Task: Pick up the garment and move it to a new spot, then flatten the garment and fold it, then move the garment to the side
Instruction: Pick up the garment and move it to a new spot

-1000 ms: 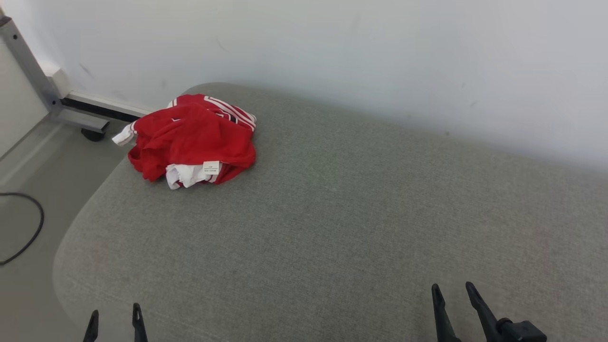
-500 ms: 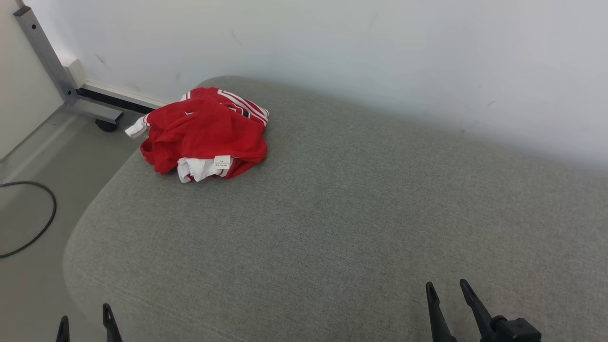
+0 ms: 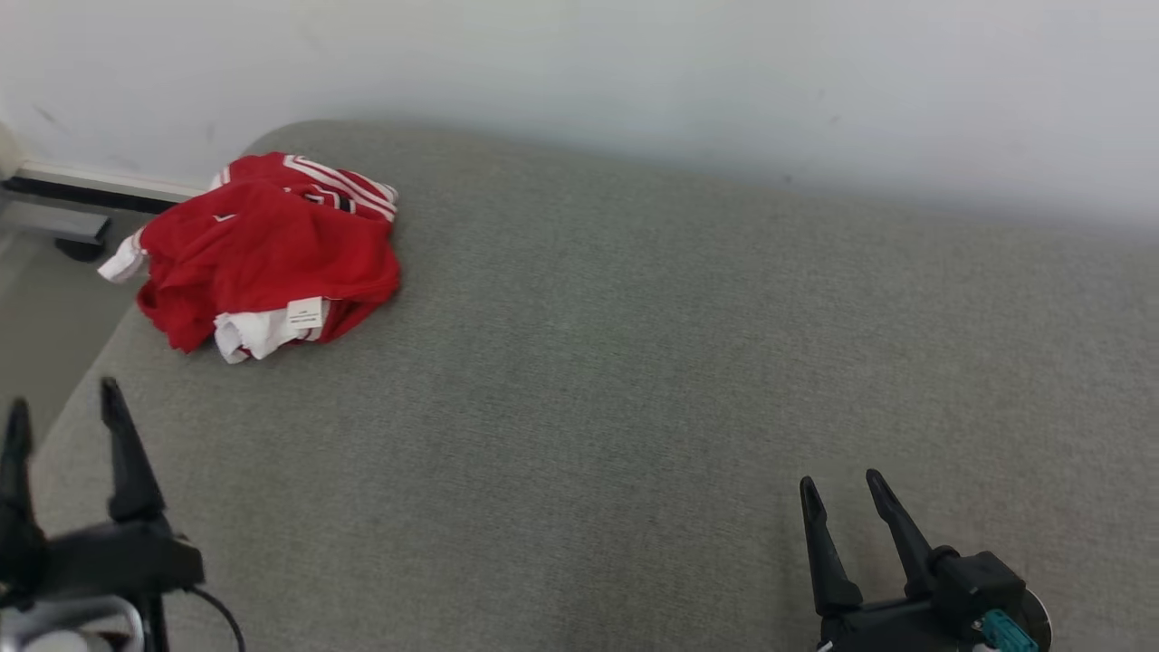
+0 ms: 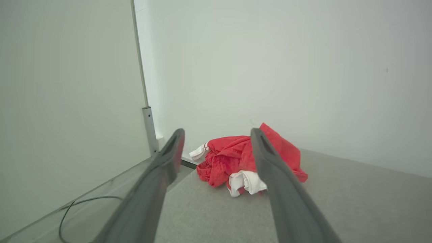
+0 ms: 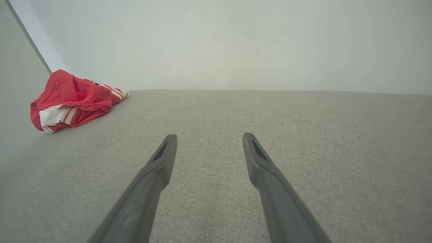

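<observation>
At the far left, the floor [image 3: 45, 308] runs alongside the rounded end of the grey cushion [image 3: 634, 380]. Our left gripper [image 3: 62, 400] hangs over that near-left corner with its two fingers spread apart and nothing between them. Ahead of it and slightly to its right lies the garment [image 3: 272, 240], a crumpled red heap on the cushion's far-left corner, close under the wall [image 3: 634, 63]. In the left wrist view the heap sits right of the middle of the gap between the fingers, partly behind the right one, so we judge that this arm is already pointed roughly at it and needs mainly a forward reach and a drop. The heap spreads wider across the cushion than it does front to back. Its white-striped hem is on the wall side, and a white fold with a small label [image 3: 306, 314] is on the edge nearest us. One white tip pokes toward the cushion's left rim. To the right of the garment the cushion is bare fabric all the way across. At the near right our right gripper [image 3: 840, 482] hovers low over that fabric, fingers likewise parted and empty, well apart from the heap, which its wrist view shows far off to its upper left. We judge the left arm clearly the nearer one for the pickup, and the near white edge looks the easiest place to pinch.
</observation>
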You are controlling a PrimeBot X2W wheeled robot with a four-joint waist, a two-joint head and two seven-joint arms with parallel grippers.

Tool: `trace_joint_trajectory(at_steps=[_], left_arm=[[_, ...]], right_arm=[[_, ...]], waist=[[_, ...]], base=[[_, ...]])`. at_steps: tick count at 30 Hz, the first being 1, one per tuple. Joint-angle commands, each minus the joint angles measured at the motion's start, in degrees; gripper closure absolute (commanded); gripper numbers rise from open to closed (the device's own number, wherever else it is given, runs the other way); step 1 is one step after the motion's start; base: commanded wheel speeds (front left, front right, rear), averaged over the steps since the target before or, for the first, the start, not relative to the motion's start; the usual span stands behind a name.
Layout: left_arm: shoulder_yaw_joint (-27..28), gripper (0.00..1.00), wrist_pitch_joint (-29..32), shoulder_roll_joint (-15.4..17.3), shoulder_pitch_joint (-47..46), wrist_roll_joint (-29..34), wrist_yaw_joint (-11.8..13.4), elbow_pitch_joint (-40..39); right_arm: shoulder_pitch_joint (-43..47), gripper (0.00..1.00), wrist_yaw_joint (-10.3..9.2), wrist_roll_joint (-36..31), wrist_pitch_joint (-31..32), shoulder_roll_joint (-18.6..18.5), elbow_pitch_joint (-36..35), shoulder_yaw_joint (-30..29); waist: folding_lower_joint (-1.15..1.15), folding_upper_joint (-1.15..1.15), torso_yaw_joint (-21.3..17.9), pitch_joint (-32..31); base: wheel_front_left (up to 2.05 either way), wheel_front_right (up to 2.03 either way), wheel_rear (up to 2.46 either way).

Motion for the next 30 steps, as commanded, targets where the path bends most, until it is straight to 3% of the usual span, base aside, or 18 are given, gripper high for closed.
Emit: trace_joint_trajectory(at_steps=[1, 7, 13, 23, 30], left_arm=[[0.66, 0.00, -0.20, 0.99, -3.22, -0.26, -0.72, 0.47], [1.39, 0.00, -0.19, 5.65, -12.03, -1.95, -2.23, 4.72], [-0.84, 0.00, -0.09, 12.01, -21.31, -6.63, -2.70, 14.36], [-6.23, 0.00, 7.91, 24.71, -29.38, -15.39, -2.55, 30.34], [-8.89, 0.00, 13.16, 30.08, -31.26, -14.96, -2.56, 39.35]], right_arm=[[-1.07, 0.00, -0.12, 0.00, -0.04, -0.05, -0.21, -0.08], [-2.89, 0.00, -0.13, 0.60, -0.04, -0.05, -0.45, -0.53], [-4.93, 0.00, -0.13, 1.62, -0.04, -0.03, -0.89, -0.57], [-6.12, 0.00, -0.12, 2.99, -0.04, -0.03, -1.04, -0.46], [-6.45, 0.00, -0.13, 3.06, -0.04, -0.02, -1.27, -0.63]], waist=[[0.00, 0.00, -5.63, 4.11], [0.00, 0.00, -10.24, 6.84], [0.00, 0.00, -14.91, 9.42], [0.00, 0.00, -20.78, 11.13], [0.00, 0.00, -22.94, 11.81]], base=[[0.00, 0.00, 0.00], [0.00, 0.00, 0.00], [0.00, 0.00, 0.00], [0.00, 0.00, 0.00], [0.00, 0.00, 0.00]])
